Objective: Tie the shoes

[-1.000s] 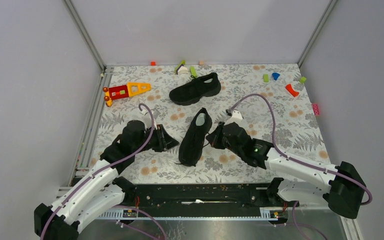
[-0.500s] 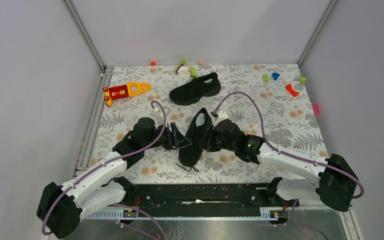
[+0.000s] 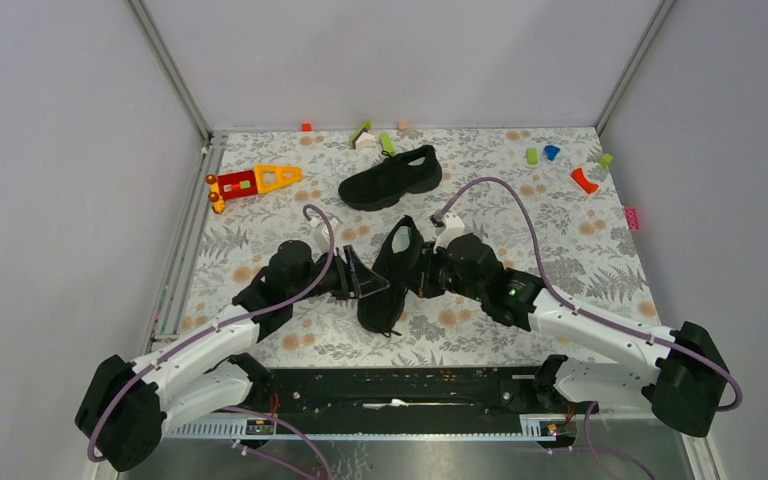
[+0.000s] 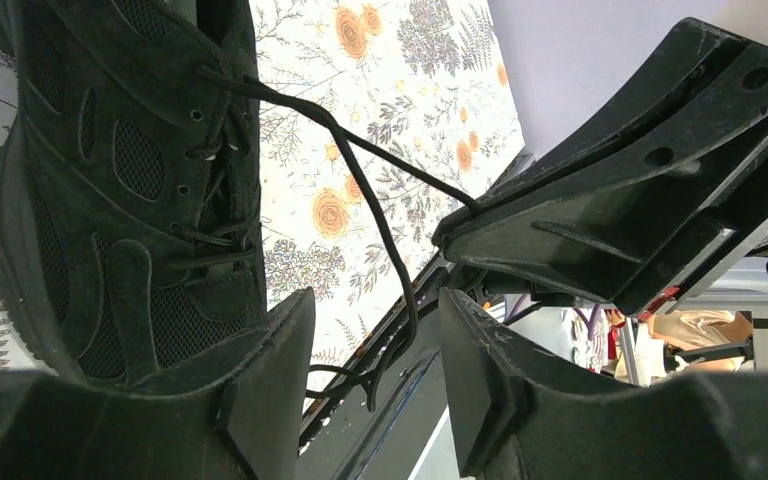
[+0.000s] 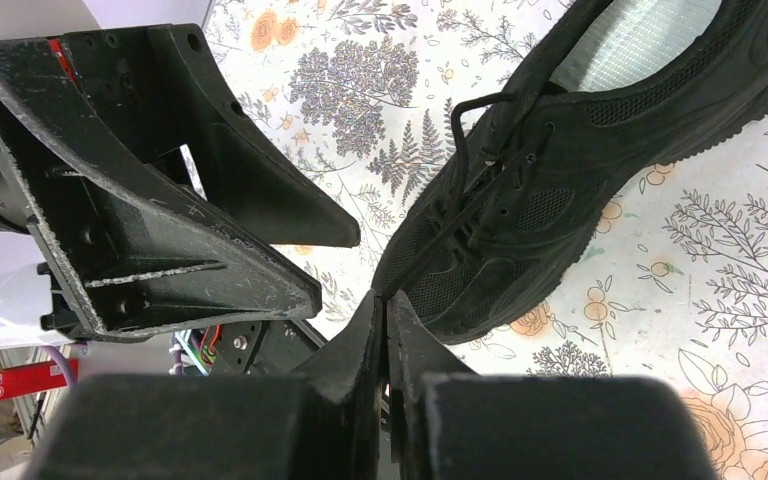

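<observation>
Shoe [image 3: 392, 275]: both flanks obstructed. Left gripper [image 3: 372, 280] stands just beside the left-arm flank, right gripper [image 3: 422, 273] just beside the other. A lace [image 4: 360, 150] runs taut from the shoe to the right gripper's tip, barring that gap. Far shoe [image 3: 390, 177] lies near, beyond the heel. Open mat [image 3: 600, 240] well right of the shoe.

Lying on the floral-print surface [image 3: 580, 270]: one black shoe [image 3: 392, 270] at centre, a second shoe [image 3: 390, 177] farther back, a red-and-yellow toy [image 3: 253, 182] far left, small coloured pieces [image 3: 584, 180] along the far edge
</observation>
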Robot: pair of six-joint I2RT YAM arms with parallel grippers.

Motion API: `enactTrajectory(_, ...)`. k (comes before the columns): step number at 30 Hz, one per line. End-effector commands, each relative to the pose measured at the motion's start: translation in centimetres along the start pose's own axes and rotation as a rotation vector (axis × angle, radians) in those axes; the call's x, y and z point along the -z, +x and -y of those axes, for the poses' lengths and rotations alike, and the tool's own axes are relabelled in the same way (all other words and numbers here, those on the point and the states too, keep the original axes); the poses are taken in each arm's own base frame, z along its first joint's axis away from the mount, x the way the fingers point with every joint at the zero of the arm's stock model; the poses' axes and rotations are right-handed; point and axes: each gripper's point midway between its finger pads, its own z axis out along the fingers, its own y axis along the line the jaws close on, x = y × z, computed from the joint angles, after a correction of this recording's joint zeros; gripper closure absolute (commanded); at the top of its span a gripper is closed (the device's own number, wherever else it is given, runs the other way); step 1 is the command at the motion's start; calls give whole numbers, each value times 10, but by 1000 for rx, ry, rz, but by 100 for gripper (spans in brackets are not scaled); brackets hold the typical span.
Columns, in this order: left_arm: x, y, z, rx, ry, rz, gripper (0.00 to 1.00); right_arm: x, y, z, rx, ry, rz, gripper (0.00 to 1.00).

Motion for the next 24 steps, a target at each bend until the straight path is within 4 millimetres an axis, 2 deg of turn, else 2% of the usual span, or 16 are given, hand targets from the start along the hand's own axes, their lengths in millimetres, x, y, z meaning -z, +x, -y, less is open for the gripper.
enactTrajectory(1, -6, -9, 22, -21, 94, 19, 50, 4, -9, -4, 17, -27, 37, 100)
enactTrajectory(8, -14, -7, 22, -3, 100, 9, 50, 2, -9, -7, 13, -40, 27, 100)
enactTrajectory(17, -30, 4, 25, 53, 133, -30, 52, 3, -10, -10, -4, -61, 45, 100)
enactTrajectory(21, -38, 13, 21, 83, 123, -64, 62, 4, -11, -9, -11, -58, 55, 100)
enactTrajectory(24, -40, 14, 17, 96, 114, -66, 83, 5, -12, -6, -18, -48, 66, 100)
